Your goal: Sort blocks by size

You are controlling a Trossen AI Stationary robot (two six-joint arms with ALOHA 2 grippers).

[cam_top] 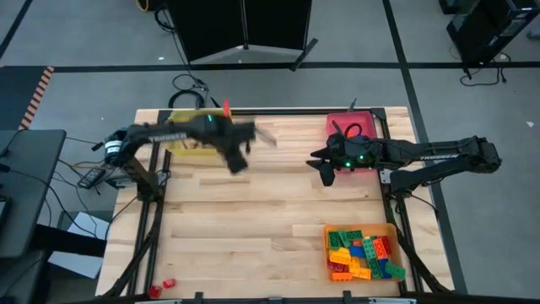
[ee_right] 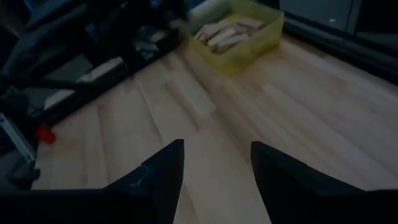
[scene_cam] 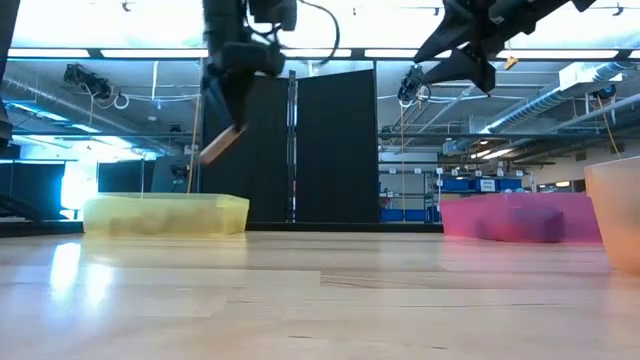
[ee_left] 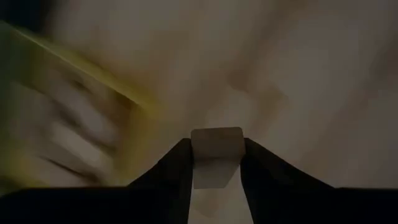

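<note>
Overhead, we see the left pincer [cam_top: 253,133] raised above the back of the wooden surface [cam_top: 245,219], just beside the yellow tray [cam_top: 187,145] at the back left, and it is clamped on a plain tan wooden block [ee_left: 216,155] that sits squarely between its two fingers. From table height the same block [scene_cam: 222,144] hangs tilted in the air, well above the yellow tray [scene_cam: 165,214] and not touching it. That tray already holds a heap of tan wooden blocks [ee_right: 229,34], seen best from the right wrist. Our right pincer [cam_top: 326,169] hovers by the front edge of the red tray [cam_top: 353,127] at the back right; its fingers stand apart with only bare wood showing between them, holding nothing. The coloured studded bricks [cam_top: 363,252] lie piled in the orange tray [cam_top: 327,250] at the front right, well apart from both arms.
</note>
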